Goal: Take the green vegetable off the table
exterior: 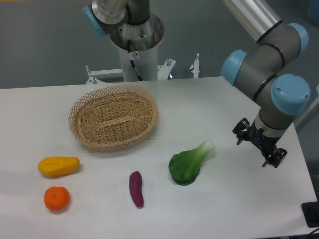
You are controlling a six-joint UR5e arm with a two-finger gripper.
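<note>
The green vegetable lies flat on the white table, right of centre. Its dark leaves point toward the front left and its pale stalk end toward the back right. My gripper shows only as a small black assembly under the grey and blue wrist, near the table's right edge. It hangs to the right of the vegetable's stalk end, apart from it and touching nothing. The fingers are too small and dark for me to make out how the jaws stand. Nothing appears to be held.
A wicker basket stands at the back centre-left. A purple eggplant-like piece lies left of the vegetable. A yellow vegetable and an orange sit at the front left. The robot's base column rises behind the basket.
</note>
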